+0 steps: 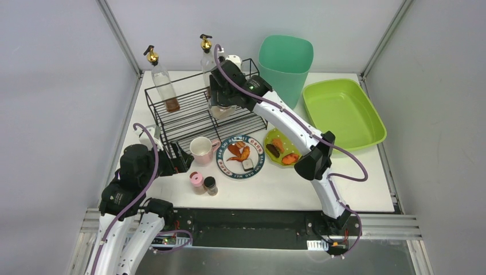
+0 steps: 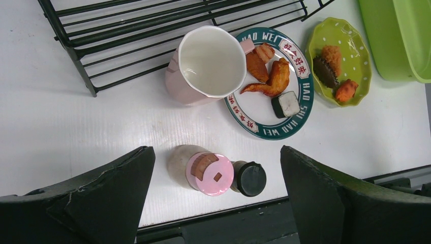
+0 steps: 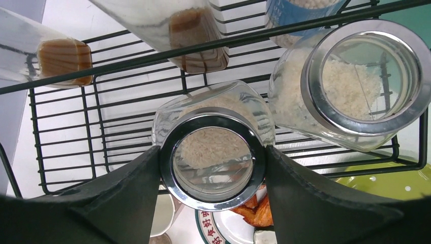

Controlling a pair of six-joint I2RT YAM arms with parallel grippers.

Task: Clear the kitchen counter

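The white kitchen counter (image 1: 344, 183) holds dishes and a black wire rack (image 1: 183, 114). My right gripper (image 1: 222, 102) is shut on a glass jar of rice (image 1: 222, 112) at the rack's front right part. In the right wrist view the fingers (image 3: 127, 193) clamp its chrome lid (image 3: 213, 157). My left gripper (image 1: 182, 159) is open and empty, raised by the pink mug (image 1: 200, 150). In the left wrist view its jaws stand wide either side of a pink-lidded shaker (image 2: 209, 174) and a black-lidded shaker (image 2: 250, 179).
A printed plate with chicken (image 1: 240, 156) and a small green dish of food (image 1: 281, 152) sit mid-counter. Two pump bottles (image 1: 163, 86) and a second rice jar (image 3: 366, 76) stand in the rack. A teal bin (image 1: 285, 66) and a lime-green tray (image 1: 343, 112) are back right.
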